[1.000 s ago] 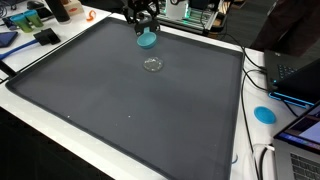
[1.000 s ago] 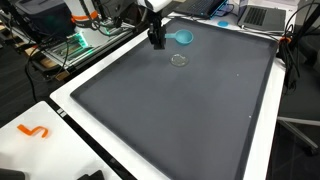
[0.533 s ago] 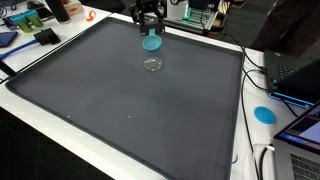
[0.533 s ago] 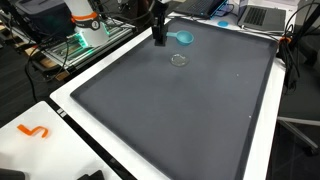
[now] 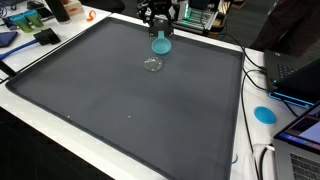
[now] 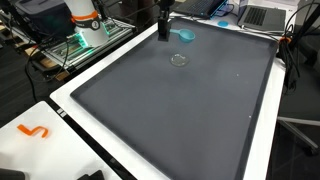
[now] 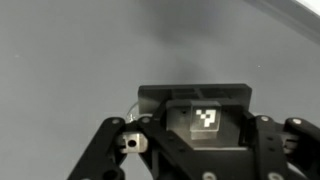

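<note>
1. The tool (image 5: 160, 32) has shifted sideways along the far edge of the mat (image 5: 120, 110). The blue object (image 5: 161, 46) has moved with it, so it is judged coupled to the tool.
2. Blue object position: at the mat's far edge, just by the tool, near the clear ring (image 5: 152, 65).
3. Tool points straight down; open or closed cannot be determined.

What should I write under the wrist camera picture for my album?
A robot claw up close, with a little black-and-white tag in its middle, above a grey mat.
</note>
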Controlling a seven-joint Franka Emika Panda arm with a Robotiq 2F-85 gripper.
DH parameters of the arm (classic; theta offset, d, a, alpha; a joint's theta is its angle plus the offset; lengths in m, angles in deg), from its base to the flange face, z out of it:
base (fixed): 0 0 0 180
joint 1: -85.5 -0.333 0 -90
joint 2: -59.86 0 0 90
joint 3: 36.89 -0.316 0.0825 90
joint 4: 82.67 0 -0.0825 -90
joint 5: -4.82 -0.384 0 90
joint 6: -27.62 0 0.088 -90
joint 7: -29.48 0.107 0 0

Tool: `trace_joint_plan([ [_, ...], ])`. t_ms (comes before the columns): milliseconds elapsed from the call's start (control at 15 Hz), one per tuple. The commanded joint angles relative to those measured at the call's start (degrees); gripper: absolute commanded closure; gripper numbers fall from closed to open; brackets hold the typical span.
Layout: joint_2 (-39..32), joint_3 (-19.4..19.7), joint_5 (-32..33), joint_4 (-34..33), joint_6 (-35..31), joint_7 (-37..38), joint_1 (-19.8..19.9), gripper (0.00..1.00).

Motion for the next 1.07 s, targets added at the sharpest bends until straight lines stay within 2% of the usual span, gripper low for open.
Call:
trace_joint_plan([
  [0, 0.1, -2.0, 6.2, -0.3, -0.6, 8.6, -1.8, 0.69],
  [533, -2.2, -5.1, 16.7, -5.2, -0.2, 21.2, -3.9, 0.69],
  [1000, -5.5, -4.8, 21.6, -10.5, 0.2, 26.9, -4.3, 0.69],
])
